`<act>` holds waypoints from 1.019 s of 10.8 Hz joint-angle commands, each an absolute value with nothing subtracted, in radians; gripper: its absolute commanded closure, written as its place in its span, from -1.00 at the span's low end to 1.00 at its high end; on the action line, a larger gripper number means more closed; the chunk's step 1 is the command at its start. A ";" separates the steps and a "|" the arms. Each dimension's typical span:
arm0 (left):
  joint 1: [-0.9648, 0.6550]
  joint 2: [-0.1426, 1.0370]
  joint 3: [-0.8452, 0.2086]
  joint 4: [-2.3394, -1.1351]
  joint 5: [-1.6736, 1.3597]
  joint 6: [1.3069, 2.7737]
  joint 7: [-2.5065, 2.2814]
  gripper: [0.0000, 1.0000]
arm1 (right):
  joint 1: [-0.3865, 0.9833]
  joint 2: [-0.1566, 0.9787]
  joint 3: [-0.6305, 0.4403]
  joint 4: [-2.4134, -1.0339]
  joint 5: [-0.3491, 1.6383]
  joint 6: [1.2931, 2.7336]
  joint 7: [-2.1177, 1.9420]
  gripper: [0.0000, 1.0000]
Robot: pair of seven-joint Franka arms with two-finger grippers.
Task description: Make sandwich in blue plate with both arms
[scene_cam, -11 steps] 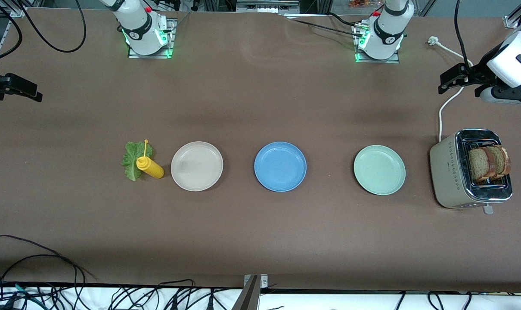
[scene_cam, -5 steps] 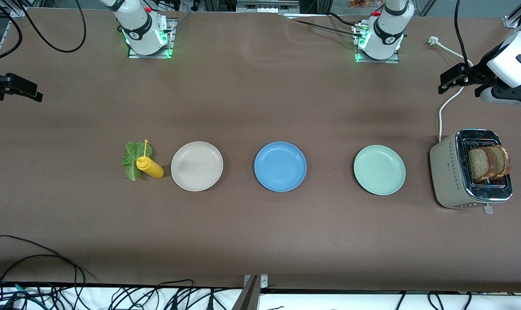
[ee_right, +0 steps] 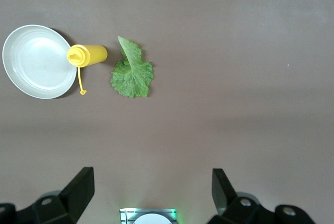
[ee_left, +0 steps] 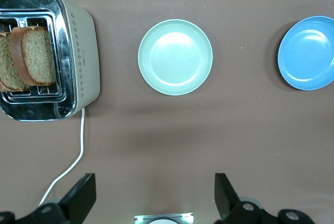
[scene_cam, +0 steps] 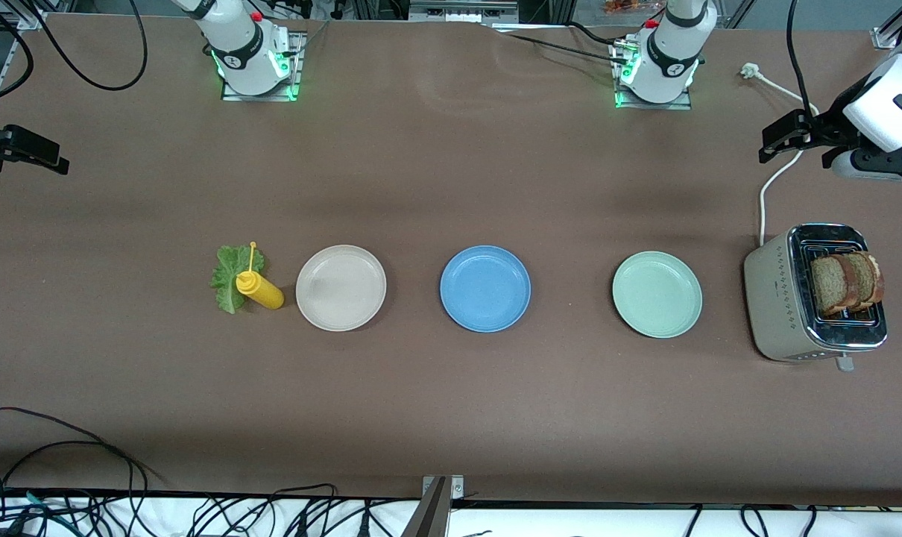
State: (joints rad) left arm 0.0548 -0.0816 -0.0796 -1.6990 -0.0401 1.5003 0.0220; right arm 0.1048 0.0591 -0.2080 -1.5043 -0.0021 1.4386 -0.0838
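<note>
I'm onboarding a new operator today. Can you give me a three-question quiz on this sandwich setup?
1. True or false: the blue plate already holds bread.
2. Where are the two bread slices? A) mint-green plate B) toaster C) beige plate
3. What stands beside the lettuce leaf?

Key:
1. False; it holds nothing.
2. B, upright in the toaster slots.
3. The yellow squeeze bottle, between the leaf and the beige plate.

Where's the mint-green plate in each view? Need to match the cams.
Front view: mint-green plate sits on the table between the blue plate and the toaster.
Left wrist view: same plate, again between toaster and blue plate.
Right wrist view: not in it.
Shared landmark: the toaster with bread in its slots.
</note>
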 commanded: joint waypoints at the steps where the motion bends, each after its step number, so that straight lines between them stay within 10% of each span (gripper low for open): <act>1: 0.063 -0.069 -0.084 -1.674 -0.026 1.493 0.032 -1.00 | 0.103 0.055 -0.201 -1.489 -0.008 1.416 -0.098 -1.00; 11: 0.063 -0.069 -0.084 -1.674 -0.026 1.493 0.043 -1.00 | 0.101 0.051 -0.230 -1.488 -0.002 1.414 -0.112 -1.00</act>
